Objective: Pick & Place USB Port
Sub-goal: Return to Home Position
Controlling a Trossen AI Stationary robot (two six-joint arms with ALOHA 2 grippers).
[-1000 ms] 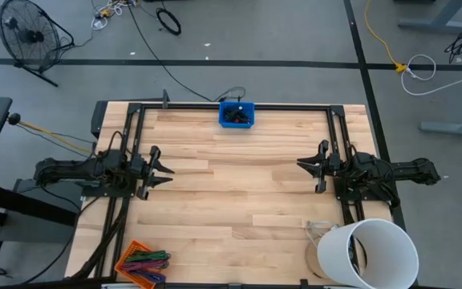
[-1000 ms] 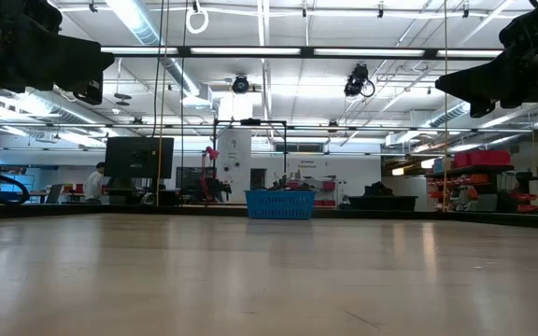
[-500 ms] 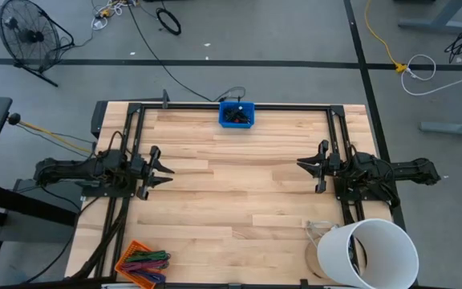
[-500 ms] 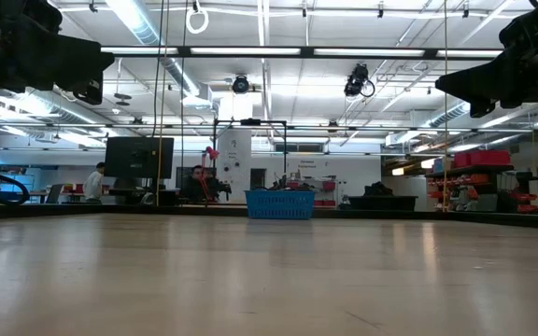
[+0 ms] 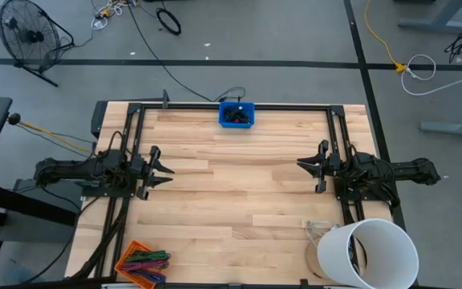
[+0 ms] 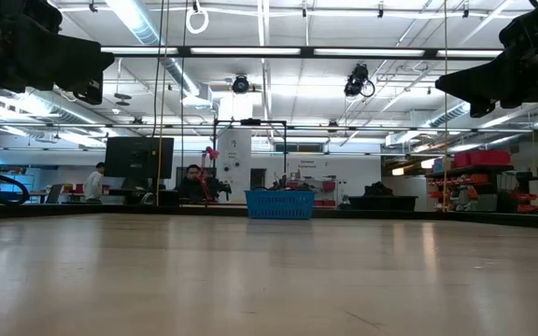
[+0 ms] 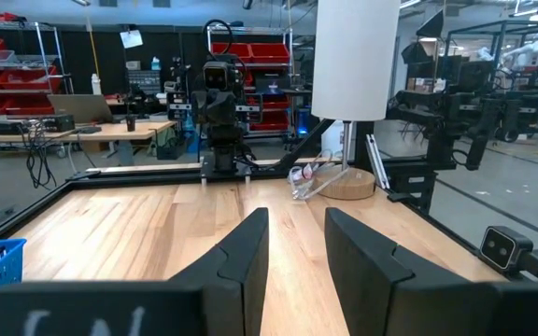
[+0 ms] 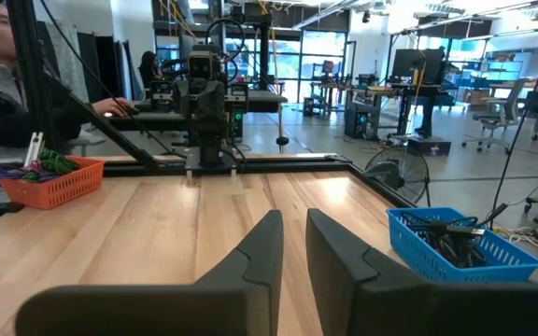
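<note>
**High view: arms face off across a table with some cables binned**

The pale wood-plank table (image 5: 239,201) carries a lamp with a smooth white cylindrical shade (image 5: 367,253) at its near right corner. The left gripper (image 5: 167,168) and right gripper (image 5: 301,166) point at each other along the table's width, well apart, the left part open, the right nearly closed, both empty. The blue bin (image 5: 248,107), a mesh basket of black cables (image 5: 236,117), sits at the far edge between them. The orange bin (image 5: 127,271), nearer the left arm, holds green and pink-purple cables (image 5: 147,258). A loose white cord lies by the lamp.
</note>
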